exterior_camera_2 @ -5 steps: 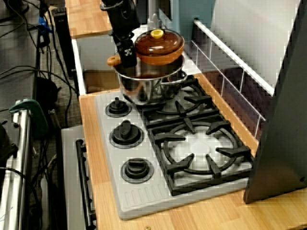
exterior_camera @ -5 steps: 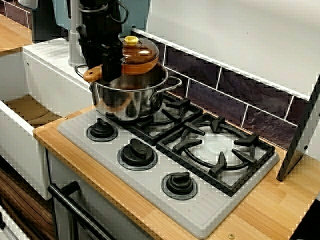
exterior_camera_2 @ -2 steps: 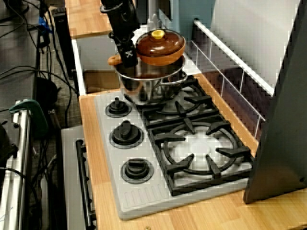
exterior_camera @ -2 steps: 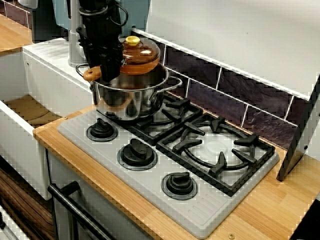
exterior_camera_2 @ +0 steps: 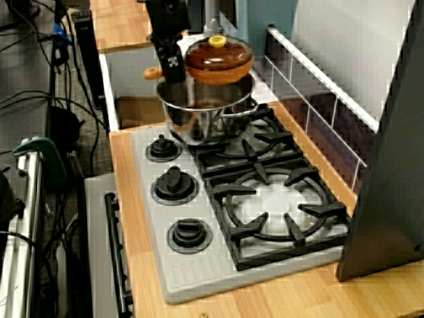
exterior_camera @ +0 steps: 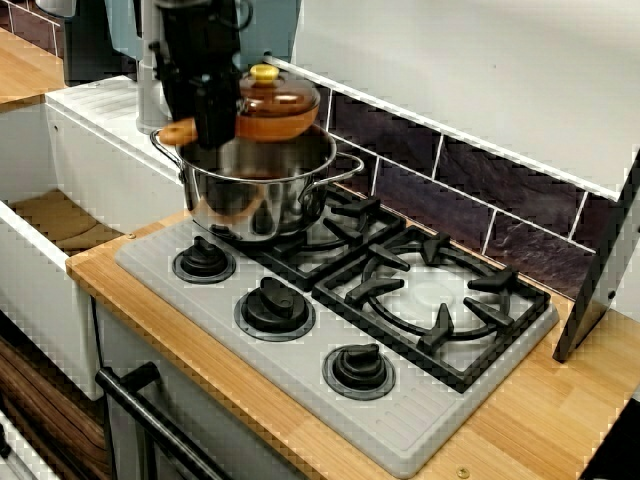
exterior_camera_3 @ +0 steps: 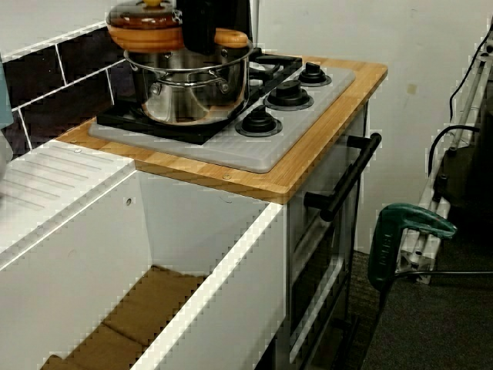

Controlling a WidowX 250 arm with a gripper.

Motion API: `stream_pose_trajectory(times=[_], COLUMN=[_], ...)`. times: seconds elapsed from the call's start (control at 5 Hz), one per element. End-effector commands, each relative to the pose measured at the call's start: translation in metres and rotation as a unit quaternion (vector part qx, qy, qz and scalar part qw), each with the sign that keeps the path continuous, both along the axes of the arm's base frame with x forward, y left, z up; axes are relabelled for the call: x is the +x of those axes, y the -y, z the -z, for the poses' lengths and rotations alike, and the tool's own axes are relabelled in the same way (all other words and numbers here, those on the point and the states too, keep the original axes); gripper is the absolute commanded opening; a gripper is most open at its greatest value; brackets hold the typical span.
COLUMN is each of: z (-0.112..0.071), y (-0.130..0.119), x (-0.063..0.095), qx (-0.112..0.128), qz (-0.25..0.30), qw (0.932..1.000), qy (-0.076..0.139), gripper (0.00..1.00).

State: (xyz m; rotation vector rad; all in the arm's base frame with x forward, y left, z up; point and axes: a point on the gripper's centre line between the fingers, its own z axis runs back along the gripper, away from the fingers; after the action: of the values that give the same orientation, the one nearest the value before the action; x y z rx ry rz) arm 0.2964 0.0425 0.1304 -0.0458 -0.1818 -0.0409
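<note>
A small brown pot with a lid and yellow knob hangs just above the rim of a steel pot. My black gripper is shut on the brown pot's wooden side handle. The steel pot stands on the rear left burner of the grey stove top. In the view along the stove the gripper grips the handle left of the brown pot, over the steel pot. The view from the sink side shows the brown pot and the gripper above the steel pot.
Three black knobs line the stove's front edge. A bare black burner grate lies to the right. A dark panel leans at the far right. A white sink adjoins the stove on the left, behind it a tiled wall.
The gripper has lifted the brown pot a little, up out of the steel pot's mouth. The steel pot has stayed in place.
</note>
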Motion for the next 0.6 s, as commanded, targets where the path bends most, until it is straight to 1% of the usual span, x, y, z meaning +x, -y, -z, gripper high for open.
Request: stream_pose_trajectory(times=[0.0,0.2,0.4], z=[-0.045,-0.051,-0.054], y=[0.005,0.016,0.032], x=[-0.003,-0.007,-0.013], qx=[0.008,0.005,-0.001], qz=[0.031,0.056,0.105], qw=[0.9979,0.9964,0.9911], qy=[0.057,0.064,0.081], gripper=[0.00,0.00,0.00])
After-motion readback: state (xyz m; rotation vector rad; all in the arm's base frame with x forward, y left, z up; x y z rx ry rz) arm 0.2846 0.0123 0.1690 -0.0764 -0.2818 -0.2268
